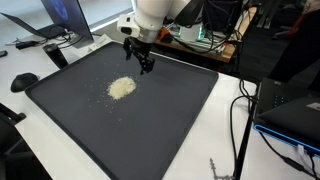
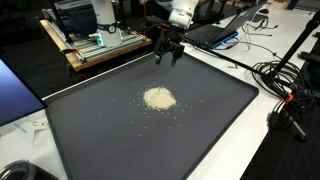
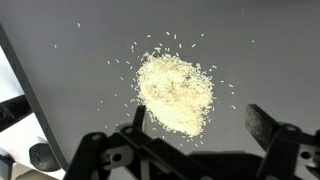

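Gripper (image 1: 145,66) up in the air, jaws wide apart, nothing between them. The wrist view shows it plainly, both fingers (image 3: 262,128) framing bare space. It hangs over the tray (image 1: 160,125), above the stretch between the tray's middle and its rim on the robot's side, touching nothing. And there's the pile (image 1: 121,88): a small pale heap of grains, rice by the look of it, sitting close to the tray's middle, with loose grains sprinkled round it on the tray's dark floor. In both exterior views the two stand apart.

Handling, I'd judge: featherlight, loose, no body to it at all. Pinch it and most grains would slip out of the jaws; nudge it and they'd scatter and roll. No handle here, so the best contact looks to be low at the heap's edge, pushing or scooping gently along the tray's floor.
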Available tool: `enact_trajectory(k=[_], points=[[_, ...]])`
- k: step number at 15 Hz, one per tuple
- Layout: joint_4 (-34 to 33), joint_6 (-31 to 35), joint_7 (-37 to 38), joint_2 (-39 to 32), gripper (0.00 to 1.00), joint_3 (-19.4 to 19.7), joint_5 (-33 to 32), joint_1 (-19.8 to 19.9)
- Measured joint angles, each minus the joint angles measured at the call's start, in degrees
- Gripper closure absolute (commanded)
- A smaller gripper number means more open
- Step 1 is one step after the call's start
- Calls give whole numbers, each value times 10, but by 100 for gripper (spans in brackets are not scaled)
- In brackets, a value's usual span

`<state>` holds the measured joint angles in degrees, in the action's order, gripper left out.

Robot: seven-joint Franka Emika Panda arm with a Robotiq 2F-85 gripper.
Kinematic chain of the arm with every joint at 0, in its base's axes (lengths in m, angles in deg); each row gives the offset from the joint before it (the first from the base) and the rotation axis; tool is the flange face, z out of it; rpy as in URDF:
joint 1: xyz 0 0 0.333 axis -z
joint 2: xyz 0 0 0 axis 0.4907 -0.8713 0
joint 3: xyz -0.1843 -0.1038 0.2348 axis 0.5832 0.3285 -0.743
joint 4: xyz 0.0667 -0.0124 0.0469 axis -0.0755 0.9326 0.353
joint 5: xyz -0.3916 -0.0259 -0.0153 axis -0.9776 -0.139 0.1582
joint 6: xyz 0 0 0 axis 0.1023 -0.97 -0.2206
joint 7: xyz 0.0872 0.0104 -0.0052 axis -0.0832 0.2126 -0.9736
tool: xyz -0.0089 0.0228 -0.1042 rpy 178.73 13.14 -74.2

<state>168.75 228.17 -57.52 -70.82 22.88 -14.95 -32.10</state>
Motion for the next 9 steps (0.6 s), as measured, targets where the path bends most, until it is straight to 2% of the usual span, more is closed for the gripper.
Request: enact_trajectory(k=[5,9], points=[[-70,-71,14,0,0,-99,-33,85],[-180,-177,11,-1,0,-218,-39,206]])
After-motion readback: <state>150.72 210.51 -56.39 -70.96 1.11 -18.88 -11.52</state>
